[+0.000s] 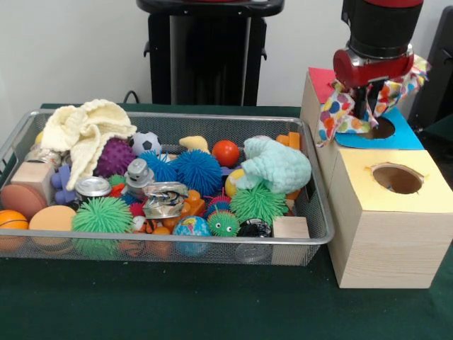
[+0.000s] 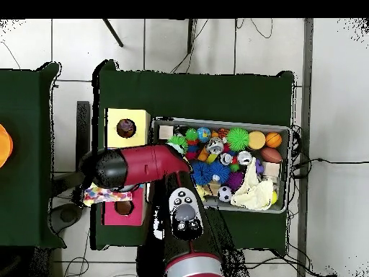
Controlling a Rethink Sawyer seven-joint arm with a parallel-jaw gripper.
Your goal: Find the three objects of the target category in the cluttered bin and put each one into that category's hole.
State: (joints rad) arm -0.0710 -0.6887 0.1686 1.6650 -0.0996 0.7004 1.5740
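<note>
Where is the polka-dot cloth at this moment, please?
In the front view the polka-dot cloth hangs from the gripper at the upper right, directly over the blue-topped hole, behind the yellow-topped box and outside the wire bin.

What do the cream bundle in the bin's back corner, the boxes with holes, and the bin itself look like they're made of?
Cream bundle: likely knitted or crocheted yarn, matte, with ribbed stitches showing. Boxes: seemingly pale unfinished wood with visible grain, tops covered in coloured paper or felt. Bin: fine metal wire mesh, silvery and see-through, with a solid rim.
</note>
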